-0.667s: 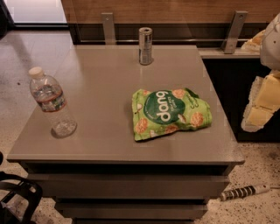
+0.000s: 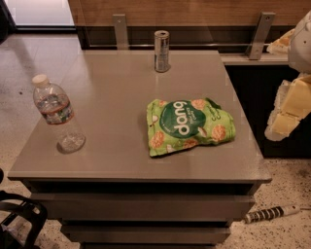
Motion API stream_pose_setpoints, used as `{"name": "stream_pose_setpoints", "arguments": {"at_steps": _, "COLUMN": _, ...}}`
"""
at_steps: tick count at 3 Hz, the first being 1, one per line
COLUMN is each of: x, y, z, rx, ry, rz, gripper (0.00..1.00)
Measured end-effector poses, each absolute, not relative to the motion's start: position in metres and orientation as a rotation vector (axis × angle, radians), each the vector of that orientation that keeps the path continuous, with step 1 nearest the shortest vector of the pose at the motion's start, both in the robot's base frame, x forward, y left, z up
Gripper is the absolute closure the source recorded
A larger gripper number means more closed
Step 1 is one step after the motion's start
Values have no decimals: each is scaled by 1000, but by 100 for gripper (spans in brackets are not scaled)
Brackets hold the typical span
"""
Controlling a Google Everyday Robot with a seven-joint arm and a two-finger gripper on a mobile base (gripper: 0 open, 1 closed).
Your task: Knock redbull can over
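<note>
1 redbull can [image 2: 161, 51] stands upright, axis vertical; tool [image 2: 284, 119] far right, state unclear.

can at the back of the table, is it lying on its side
No, the can stands upright near the far edge of the table, while the gripper is at the far right, well away from it.

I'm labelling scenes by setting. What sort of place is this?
Probably an office break area: a grey table with a snack bag, water bottle and redbull can, wood panelling behind, speckled floor. The gripper hangs beside the table's right edge.
</note>
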State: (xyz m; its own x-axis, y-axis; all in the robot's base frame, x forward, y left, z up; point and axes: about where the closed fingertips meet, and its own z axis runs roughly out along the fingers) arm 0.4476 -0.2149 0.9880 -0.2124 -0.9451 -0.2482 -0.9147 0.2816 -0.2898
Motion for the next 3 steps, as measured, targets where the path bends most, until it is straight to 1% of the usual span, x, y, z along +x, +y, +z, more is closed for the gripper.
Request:
{"name": "stream_pose_setpoints", "arguments": {"at_steps": 1, "x": 472, "y": -213, "z": 984, "rx": -1520, "ry": 2161, "rz": -15, "gripper": 0}}
{"name": "stream_pose_setpoints", "arguments": {"at_steps": 2, "x": 491, "y": -199, "z": 975, "rx": -1308, "ry": 2115, "rz": 117, "gripper": 0}}
{"name": "stream_pose_setpoints", "arguments": {"at_steps": 3, "x": 522, "y": -191, "z": 970, "rx": -1145, "ry": 2032, "rz": 194, "gripper": 0}}
